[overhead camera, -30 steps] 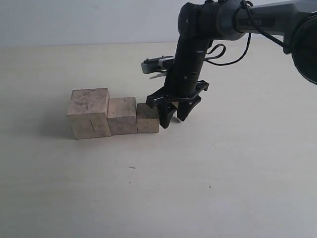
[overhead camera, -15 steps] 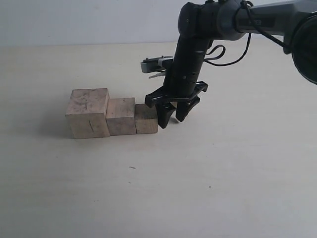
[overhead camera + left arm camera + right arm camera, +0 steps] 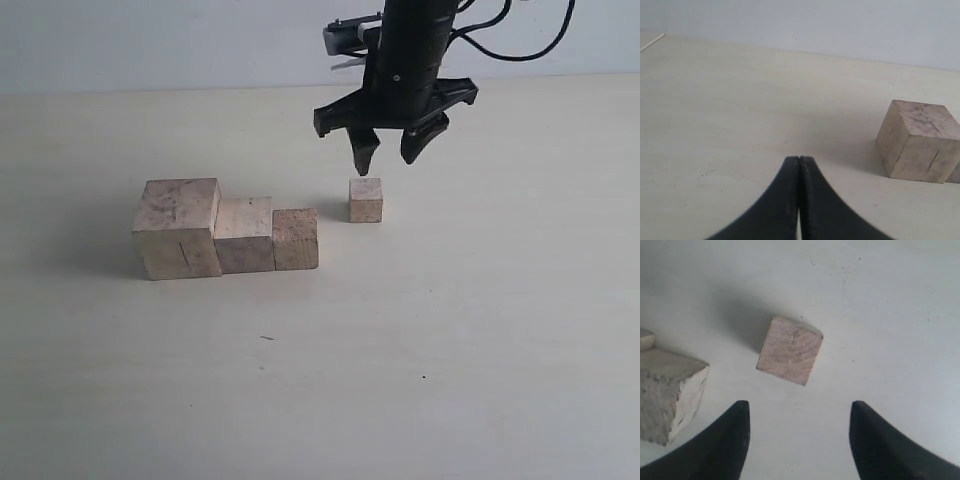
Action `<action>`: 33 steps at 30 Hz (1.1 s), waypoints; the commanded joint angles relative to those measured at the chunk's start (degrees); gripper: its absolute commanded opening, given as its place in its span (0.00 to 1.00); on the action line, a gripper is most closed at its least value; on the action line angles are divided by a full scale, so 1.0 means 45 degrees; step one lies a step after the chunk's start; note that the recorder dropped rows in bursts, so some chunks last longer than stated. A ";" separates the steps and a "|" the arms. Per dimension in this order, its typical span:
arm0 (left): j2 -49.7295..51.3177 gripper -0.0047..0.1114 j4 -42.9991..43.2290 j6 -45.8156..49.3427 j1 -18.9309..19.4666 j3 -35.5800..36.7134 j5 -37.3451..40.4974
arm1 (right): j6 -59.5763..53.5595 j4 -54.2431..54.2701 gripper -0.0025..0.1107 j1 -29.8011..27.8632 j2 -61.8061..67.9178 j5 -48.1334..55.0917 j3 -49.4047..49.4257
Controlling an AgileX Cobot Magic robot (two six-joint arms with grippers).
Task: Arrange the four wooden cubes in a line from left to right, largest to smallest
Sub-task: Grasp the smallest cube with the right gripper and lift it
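Exterior view: three cubes point(image 3: 245, 235) sit in order, the smallest cube point(image 3: 366, 200) apart, the right tool point(image 3: 386, 160) released and empty above it. Next it should probably drop, grip it, and set it at the row's right end.

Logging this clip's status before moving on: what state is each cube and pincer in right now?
Largest cube: upright, left end of row, touching second cube.
Second cube: mid-row, touching both neighbours.
Third cube: right end of row.
Smallest cube: alone, apart from row, ungripped.
Right pincer: open, empty, above smallest cube.
Left pincer: shut, empty.
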 commanded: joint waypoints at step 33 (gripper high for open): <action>-0.0067 0.04 -0.0012 0.0053 -0.0076 -0.0006 -0.0115 | -0.0458 -0.0124 0.02 -0.0019 0.0746 -0.0113 -0.0022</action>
